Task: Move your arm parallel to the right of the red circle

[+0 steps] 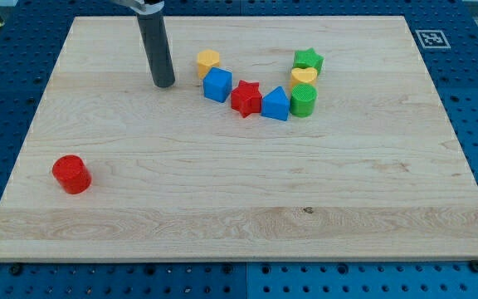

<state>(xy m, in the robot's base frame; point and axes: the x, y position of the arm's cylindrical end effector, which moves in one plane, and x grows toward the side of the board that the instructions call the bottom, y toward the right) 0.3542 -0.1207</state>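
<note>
The red circle [71,174] lies alone near the view's lower left of the wooden board [239,224]. My tip [164,84] stands in the upper left part of the board, well above and to the right of the red circle. It touches no block. A curved row of blocks sits to the tip's right: a yellow block [208,61], a blue cube [217,85], a red star [246,98], a blue block [275,105], a green cylinder [303,100], a yellow heart [304,76] and a green star [308,59].
The board lies on a blue perforated table [471,33]. A black-and-white marker tag [431,37] sits by the board's upper right corner.
</note>
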